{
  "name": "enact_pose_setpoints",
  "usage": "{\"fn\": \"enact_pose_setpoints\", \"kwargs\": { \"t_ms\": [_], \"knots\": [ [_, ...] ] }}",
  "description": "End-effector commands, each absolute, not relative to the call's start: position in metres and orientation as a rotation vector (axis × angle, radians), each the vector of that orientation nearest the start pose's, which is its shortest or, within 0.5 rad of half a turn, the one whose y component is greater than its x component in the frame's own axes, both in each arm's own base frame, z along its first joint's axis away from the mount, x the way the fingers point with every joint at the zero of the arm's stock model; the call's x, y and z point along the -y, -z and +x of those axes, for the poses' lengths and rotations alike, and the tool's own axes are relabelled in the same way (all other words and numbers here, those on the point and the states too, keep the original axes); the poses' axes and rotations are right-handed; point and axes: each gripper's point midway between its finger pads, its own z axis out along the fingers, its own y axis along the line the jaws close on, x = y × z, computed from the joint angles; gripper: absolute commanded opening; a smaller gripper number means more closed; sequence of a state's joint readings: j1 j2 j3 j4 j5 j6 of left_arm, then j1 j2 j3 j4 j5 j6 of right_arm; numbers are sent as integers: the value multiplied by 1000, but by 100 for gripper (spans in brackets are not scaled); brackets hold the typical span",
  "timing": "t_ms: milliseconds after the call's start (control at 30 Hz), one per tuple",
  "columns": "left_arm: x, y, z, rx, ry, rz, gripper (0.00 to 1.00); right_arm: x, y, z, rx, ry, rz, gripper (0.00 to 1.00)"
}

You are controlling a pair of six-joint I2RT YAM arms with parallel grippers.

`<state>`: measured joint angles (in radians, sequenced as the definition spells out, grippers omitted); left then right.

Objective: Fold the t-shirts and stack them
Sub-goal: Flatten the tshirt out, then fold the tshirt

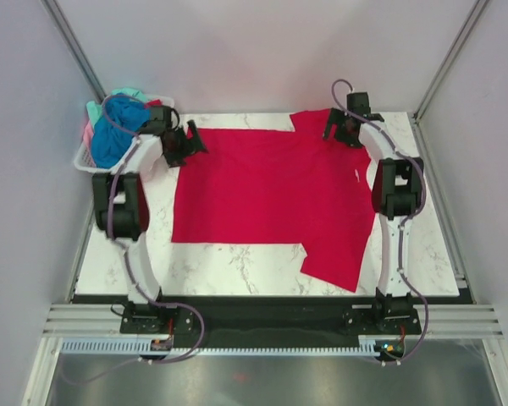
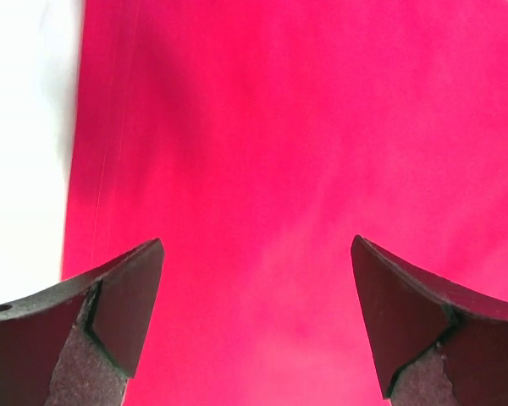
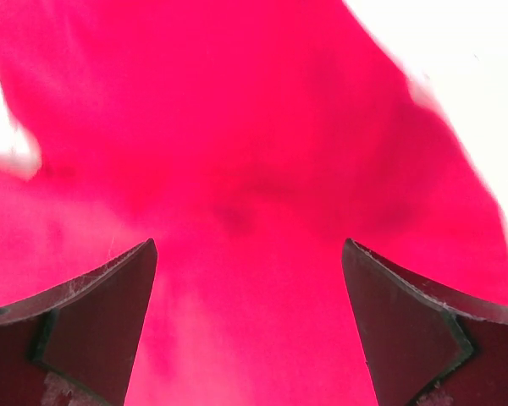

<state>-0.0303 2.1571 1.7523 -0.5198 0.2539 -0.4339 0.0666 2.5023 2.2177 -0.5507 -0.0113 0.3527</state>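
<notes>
Over the far left edge of the crimson t-shirt [image 1: 271, 190], the left gripper [image 2: 256, 245] hangs with its jaws spread wide and nothing between them. Its fingers [image 2: 123, 304] are dark wedges with grainy, rough pads. Under them the cloth is smooth and flat, with a thin stitched hem line running beside the white tabletop [image 1: 237, 262].

The right gripper [image 3: 249, 245] is just as wide open and empty, poised above the shirt's far right sleeve, where the red fabric shows soft creases and looks blurred.

Both arms rise from their bases at the near edge and reach to the far side with elbows bent. The left one leans inward to the shirt's hem side, and the right one runs along the sleeve side.

The crimson shirt lies spread out flat across the marble-patterned tabletop, hem to the left, sleeves to the right.

At the far left corner a white slatted basket [image 1: 85, 161] holds bunched shirts: a bright blue one [image 1: 110, 139], a teal one [image 1: 127, 91] and a pink one [image 1: 87, 131].
</notes>
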Motion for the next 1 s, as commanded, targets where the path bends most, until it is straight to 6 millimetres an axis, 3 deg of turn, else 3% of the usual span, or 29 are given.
{"fn": "enact_pose_setpoints", "kwargs": {
  "t_ms": [0, 33, 67, 100, 133, 167, 200, 233, 267, 300, 333, 367, 400, 433, 467, 500, 567, 633, 833, 967],
  "knots": [
    [67, -176, 486, -2327, 458, -396, 100, -52, -164, 589, -2239, -168, 293, 98],
    [62, -209, 467, -2259, 437, -388, 100, -50, -173, 576, -2242, -148, 295, 98],
    [52, -182, 442, -2312, 365, -436, 100, -49, -211, 560, -2186, -149, 282, 98],
    [47, -184, 428, -2299, 343, -453, 100, -42, -192, 537, -2236, -95, 295, 98],
    [43, -183, 414, -2292, 325, -465, 100, -43, -197, 523, -2228, -83, 307, 98],
    [39, -174, 385, -2290, 299, -485, 100, -42, -228, 503, -2171, -102, 319, 98],
    [39, -170, 376, -2267, 320, -524, 100, -49, -200, 476, -2247, -154, 317, 98],
    [36, -162, 364, -2264, 349, -558, 100, -54, -200, 462, -2239, -199, 358, 98],
    [43, -144, 339, -2299, 411, -578, 100, -56, -221, 441, -2191, -242, 373, 98],
    [46, -135, 328, -2320, 422, -594, 99, -60, -190, 414, -2261, -273, 389, 98],
    [37, -110, 310, -2359, 399, -657, 96, -75, -190, 399, -2263, -372, 349, 98],
    [36, -102, 301, -2369, 393, -678, 95, -83, -208, 379, -2211, -432, 346, 98],
    [37, -100, 294, -2353, 405, -712, 94, -85, -181, 354, -2263, -440, 363, 98],
    [37, -94, 289, -2351, 406, -727, 91, -99, -183, 340, -2247, -478, 329, 98],
    [37, -79, 277, -2370, 405, -769, 90, -105, -202, 322, -2180, -531, 338, 98],
    [36, -73, 271, -2362, 395, -791, 87, -112, -183, 302, -2222, -540, 340, 98],
    [34, -67, 268, -2353, 389, -824, 86, -117, -189, 280, -2193, -586, 351, 98],
    [34, -61, 267, -2340, 393, -855, 83, -117, -170, 259, -2251, -576, 388, 98],
    [25, -39, 263, -2321, 333, -920, 77, -98, -149, 228, -2286, -495, 466, 98],
    [24, -31, 260, -2324, 324, -938, 71, -92, -138, 220, -2315, -458, 489, 97]
  ]
}}
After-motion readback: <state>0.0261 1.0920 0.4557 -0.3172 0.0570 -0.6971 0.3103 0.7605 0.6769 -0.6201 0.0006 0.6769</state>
